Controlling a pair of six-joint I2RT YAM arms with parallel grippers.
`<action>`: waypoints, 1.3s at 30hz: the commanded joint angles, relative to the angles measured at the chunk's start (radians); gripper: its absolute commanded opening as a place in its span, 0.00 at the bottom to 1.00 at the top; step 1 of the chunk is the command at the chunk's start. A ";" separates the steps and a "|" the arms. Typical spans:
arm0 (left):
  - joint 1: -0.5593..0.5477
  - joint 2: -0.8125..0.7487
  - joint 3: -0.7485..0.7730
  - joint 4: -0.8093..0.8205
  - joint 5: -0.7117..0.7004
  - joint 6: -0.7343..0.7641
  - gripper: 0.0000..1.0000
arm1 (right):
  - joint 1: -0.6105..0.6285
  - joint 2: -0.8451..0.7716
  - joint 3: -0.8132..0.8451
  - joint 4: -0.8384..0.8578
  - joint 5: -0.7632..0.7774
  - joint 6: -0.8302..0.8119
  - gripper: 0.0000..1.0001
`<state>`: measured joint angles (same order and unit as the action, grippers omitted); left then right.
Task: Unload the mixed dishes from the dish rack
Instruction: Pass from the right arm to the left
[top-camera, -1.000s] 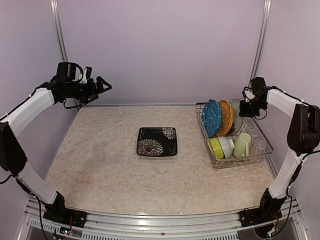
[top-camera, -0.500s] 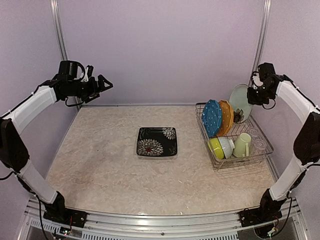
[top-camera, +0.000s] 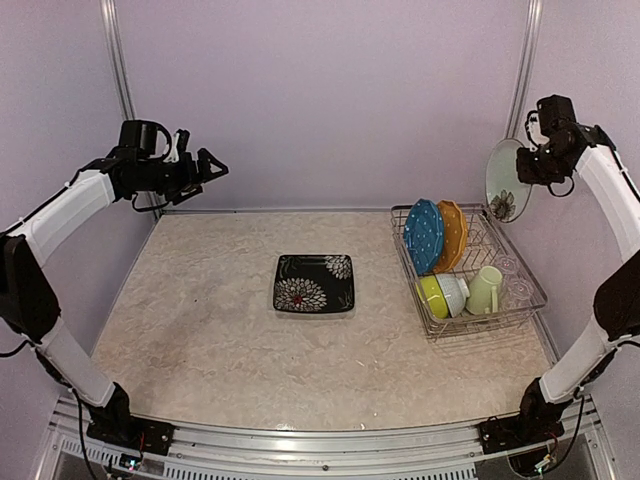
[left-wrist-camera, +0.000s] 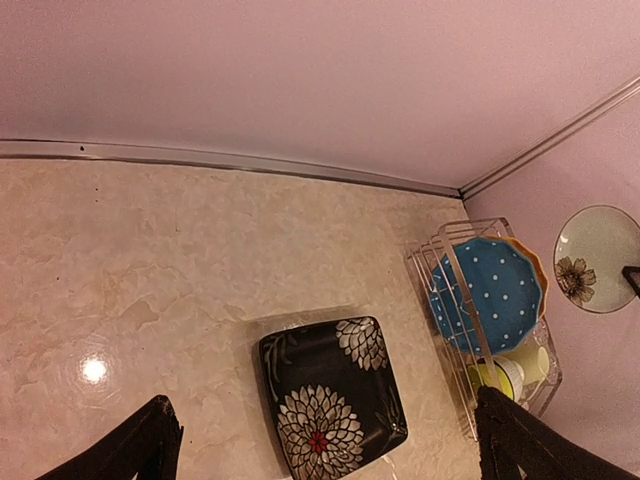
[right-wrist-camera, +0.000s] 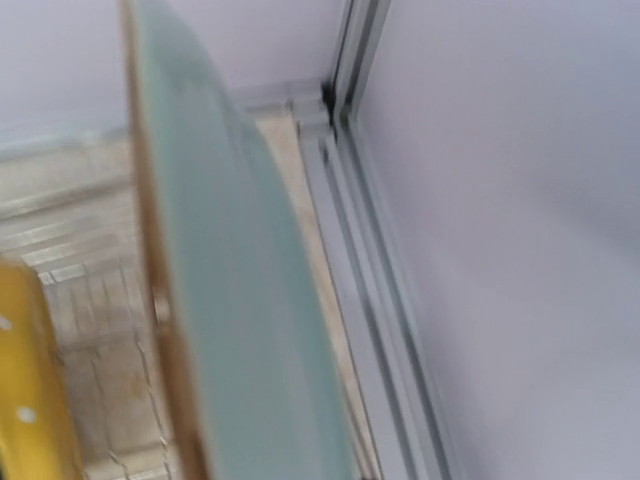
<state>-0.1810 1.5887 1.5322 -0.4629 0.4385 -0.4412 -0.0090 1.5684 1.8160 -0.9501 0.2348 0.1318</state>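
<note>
Left tool (top-camera: 203, 172), upper left: spread wide, empty. Desk (top-camera: 200, 320): beige marbled; lilac walls (top-camera: 320, 100). Black square plate (top-camera: 314, 283), white flowers: flat, frame centre. Dish rack (top-camera: 407, 255), silver wire, right of centre: blue dotted plate (top-camera: 423, 236) and orange plate (top-camera: 452, 235) on edge, lime bowl (top-camera: 431, 295), white bowl (top-camera: 453, 293), pale green mug (top-camera: 485, 290), one each. Right tool (top-camera: 530, 160), upper right: clamped on pale green flowered plate (top-camera: 507, 180), above the rack. Plates: four.

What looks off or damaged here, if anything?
Nothing stands out. The pale green flowered plate hangs on edge in the shut right gripper, in the air by the dish rack's far right corner, as unloading would have it. The black square plate lies flat on the table. Nothing is spilled or broken.
</note>
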 joint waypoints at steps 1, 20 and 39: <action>-0.008 -0.003 0.036 0.012 0.043 0.035 0.99 | 0.007 -0.068 0.149 0.065 -0.082 -0.003 0.00; -0.092 -0.005 0.117 -0.010 0.226 -0.005 0.99 | 0.293 -0.180 -0.066 0.393 -0.450 0.203 0.00; -0.124 -0.049 0.099 -0.095 0.340 0.006 0.99 | 0.582 -0.044 -0.206 0.627 -0.482 0.245 0.00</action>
<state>-0.2882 1.5806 1.6539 -0.5388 0.7212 -0.4637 0.5312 1.5021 1.5677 -0.4839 -0.1997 0.3630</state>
